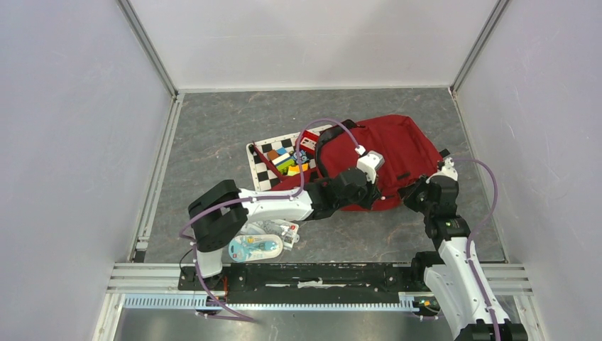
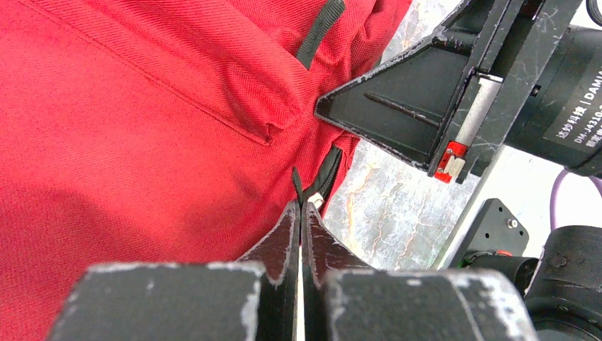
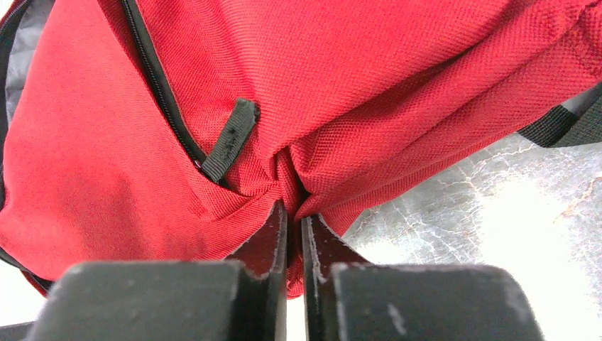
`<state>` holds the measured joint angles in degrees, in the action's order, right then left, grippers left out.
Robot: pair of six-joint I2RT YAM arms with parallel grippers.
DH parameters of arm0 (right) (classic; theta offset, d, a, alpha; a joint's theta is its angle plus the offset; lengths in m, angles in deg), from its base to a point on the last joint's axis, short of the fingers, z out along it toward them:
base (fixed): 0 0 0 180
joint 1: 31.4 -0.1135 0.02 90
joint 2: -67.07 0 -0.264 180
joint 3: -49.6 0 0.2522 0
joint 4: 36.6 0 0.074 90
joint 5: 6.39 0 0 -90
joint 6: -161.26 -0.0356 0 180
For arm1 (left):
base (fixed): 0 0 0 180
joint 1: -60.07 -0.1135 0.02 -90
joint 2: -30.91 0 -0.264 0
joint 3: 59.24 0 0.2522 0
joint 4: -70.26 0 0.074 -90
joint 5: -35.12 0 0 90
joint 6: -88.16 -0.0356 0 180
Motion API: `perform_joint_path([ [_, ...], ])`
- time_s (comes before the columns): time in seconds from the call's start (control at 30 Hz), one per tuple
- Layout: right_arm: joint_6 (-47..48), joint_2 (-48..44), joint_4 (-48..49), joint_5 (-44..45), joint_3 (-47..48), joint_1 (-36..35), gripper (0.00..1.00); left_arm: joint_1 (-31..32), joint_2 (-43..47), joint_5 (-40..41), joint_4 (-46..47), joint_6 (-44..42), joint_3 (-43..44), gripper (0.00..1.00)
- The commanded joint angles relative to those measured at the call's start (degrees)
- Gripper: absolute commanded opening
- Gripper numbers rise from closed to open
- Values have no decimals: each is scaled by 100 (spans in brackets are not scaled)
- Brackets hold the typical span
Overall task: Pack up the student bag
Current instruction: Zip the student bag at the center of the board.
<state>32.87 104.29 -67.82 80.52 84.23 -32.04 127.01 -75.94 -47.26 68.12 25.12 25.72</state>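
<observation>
The bag (image 1: 401, 149) lies right of centre on the worktop (image 1: 213, 128). It looks soft and floppy, best gripped by a seam or the zip (image 2: 325, 176). The right claw (image 3: 289, 213) is clamped on a fold at its near edge. The left claw (image 2: 301, 213) is pressed together at the zip's end. A chequered board (image 1: 261, 174) crowds the bag's left side, and packets (image 1: 255, 247) lie near left.

Overhead looks down; both wrist cameras closely share the bag (image 1: 401, 145).

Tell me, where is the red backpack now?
Seen from above, the red backpack lies right of the middle of the table, beside the checkered board, with the left pincer and right pincer pinching its near edge.
</observation>
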Motion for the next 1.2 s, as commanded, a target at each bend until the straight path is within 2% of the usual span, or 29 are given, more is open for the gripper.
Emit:
perform_joint_path([
  [0.0,120,13,114,226,-21,12,3,30,584,399,253,-409,-220,2],
  [0.2,246,29,-4,375,65,14,0,-97,1058,1099,244,-764,-674,2],
  [0.4,379,-49,-154,594,227,17,0,-701,1707,1114,250,-784,-1301,2],
  [0.67,458,-73,-187,635,269,11,0,-1342,2415,538,453,-887,-2046,2],
  [0.8,568,-139,-173,631,269,14,1,-1372,2325,-368,622,-811,-1859,4],
  [0.9,632,-144,-185,606,286,12,3,-1364,1883,-1465,631,-789,-1381,28],
  [1.03,729,-117,-192,471,343,10,7,-1360,1287,-2304,745,-787,-829,63],
  [1.1,782,-109,-207,472,371,12,9,-1361,1037,-2757,795,-963,-608,77],
  [1.17,845,-109,-222,502,401,10,10,-1359,760,-3146,622,-1266,-303,87],
])
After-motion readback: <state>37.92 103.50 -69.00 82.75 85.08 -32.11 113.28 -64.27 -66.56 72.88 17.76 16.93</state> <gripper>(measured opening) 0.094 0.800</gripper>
